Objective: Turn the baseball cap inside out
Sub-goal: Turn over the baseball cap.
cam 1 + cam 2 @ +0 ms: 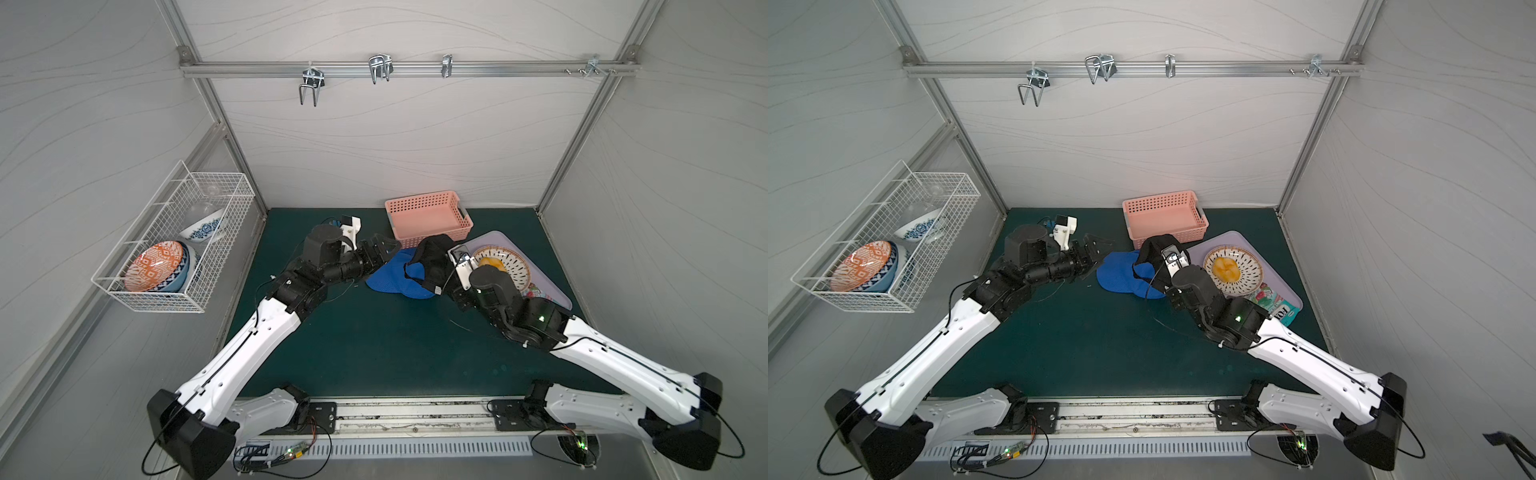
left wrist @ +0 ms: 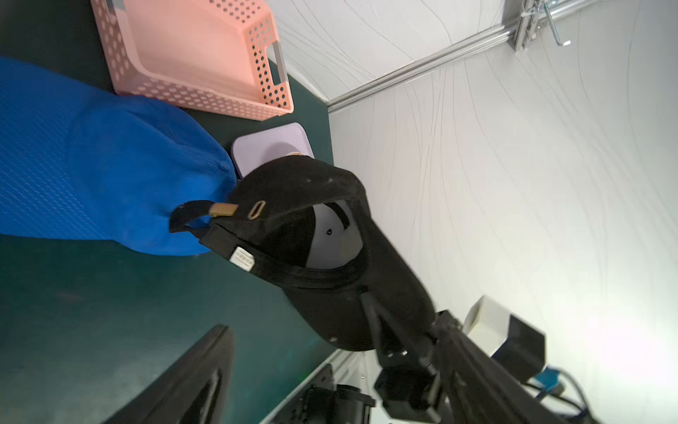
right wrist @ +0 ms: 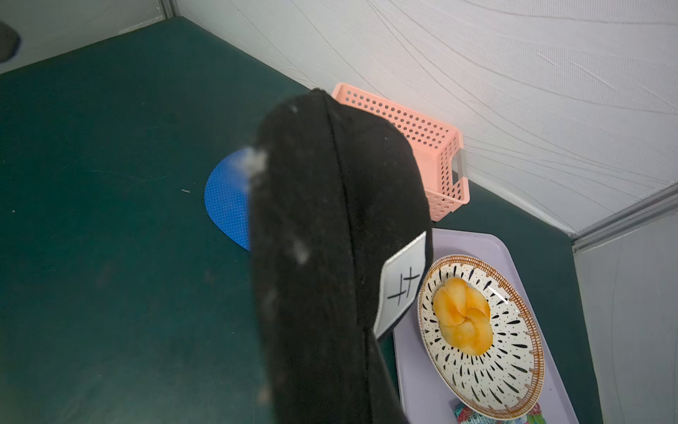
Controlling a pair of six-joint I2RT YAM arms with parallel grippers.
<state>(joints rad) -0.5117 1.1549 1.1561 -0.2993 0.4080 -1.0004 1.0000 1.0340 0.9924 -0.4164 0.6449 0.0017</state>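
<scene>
The left arm (image 1: 249, 349) reaches in from 7 o'clock, its wrist turned toward 3 o'clock. The left gripper (image 1: 390, 252) sits high with its jaws spread wide. The right arm (image 1: 615, 357) reaches from 5 o'clock toward 11, right wrist (image 1: 490, 282) raised, its jaws closed and covered from sight.

Green tabletop (image 1: 374, 340) with pink basket (image 1: 424, 214), lilac tray (image 1: 492, 239), blue cap brim (image 1: 390, 274).
</scene>
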